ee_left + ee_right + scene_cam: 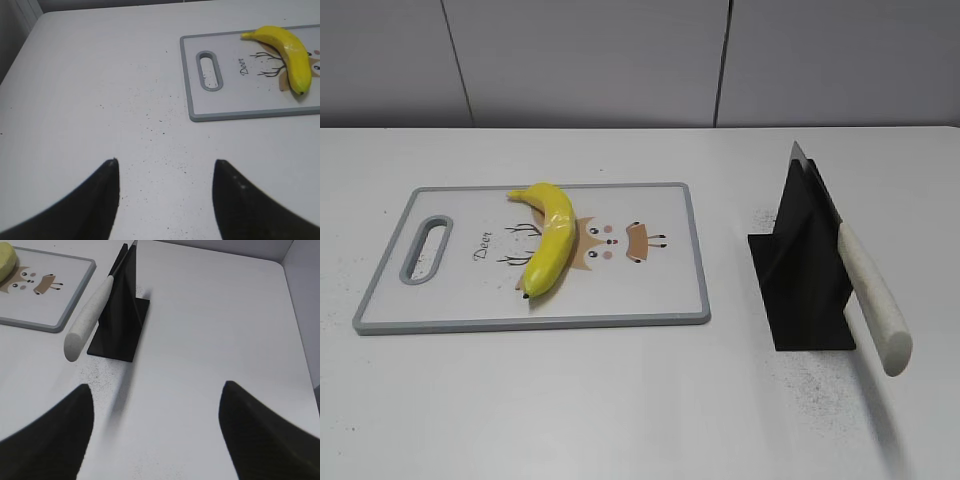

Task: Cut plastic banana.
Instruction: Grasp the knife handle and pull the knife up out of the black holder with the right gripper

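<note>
Neither arm had touched anything. My right gripper (156,427) sat at the bottom of its wrist frame, fingers wide apart and empty over bare table (620,400). My left gripper (165,200) was the same: fingers spread, nothing between them, low in its frame and well apart from the board.

The plastic banana (549,236) lay on the cutting board (660,290), left of centre in the exterior view, curved, stem end toward the board's far edge, partly covering the deer print. Nothing pinned it.

The step in hand, I judged, was fetching the knife (873,295). It rested in the black knife stand (800,290) at right of the exterior view, blade up in the slot, white handle (90,320) sticking out low toward the camera. For a clean grab I wanted the right fingers square across the handle, mid-length, not at the rounded butt, where it could slip out. I'd draw it out along the slot line; the stand looked light and could tip or drag if I pulled sideways.

The left gripper probably needed to steady the banana near one end, since the glossy skin could roll under the blade.

Otherwise there were dark specks on the table around the stand and a grey wall behind. Nothing blocked the path from stand to board.
</note>
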Motion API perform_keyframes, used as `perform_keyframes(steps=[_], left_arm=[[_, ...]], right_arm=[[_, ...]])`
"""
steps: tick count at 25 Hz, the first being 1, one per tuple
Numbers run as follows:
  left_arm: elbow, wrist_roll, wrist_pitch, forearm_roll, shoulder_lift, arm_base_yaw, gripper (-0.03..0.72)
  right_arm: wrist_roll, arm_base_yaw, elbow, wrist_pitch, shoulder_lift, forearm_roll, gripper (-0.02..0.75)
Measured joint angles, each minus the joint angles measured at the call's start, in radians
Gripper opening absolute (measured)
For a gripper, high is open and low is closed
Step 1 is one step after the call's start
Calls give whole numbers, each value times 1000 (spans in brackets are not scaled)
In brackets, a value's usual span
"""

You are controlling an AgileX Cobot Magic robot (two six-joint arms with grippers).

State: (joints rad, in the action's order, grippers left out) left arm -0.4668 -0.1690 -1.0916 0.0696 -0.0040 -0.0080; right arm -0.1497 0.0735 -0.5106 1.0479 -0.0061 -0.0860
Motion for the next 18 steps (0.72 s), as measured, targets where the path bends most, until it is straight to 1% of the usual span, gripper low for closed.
perform_keyframes(steps=[4,7,13,18], left_arm=[[0,0,0,1,0,0,553],[0,0,0,1,0,0,553],[0,0,0,1,0,0,553],[0,0,0,1,0,0,553]], right_arm=[[10,0,0,0,12,0,589],[50,0,-12,2,74,0,589],[134,-1,-102,32,285,0,589],[157,-1,-176,72,481,-21,589]])
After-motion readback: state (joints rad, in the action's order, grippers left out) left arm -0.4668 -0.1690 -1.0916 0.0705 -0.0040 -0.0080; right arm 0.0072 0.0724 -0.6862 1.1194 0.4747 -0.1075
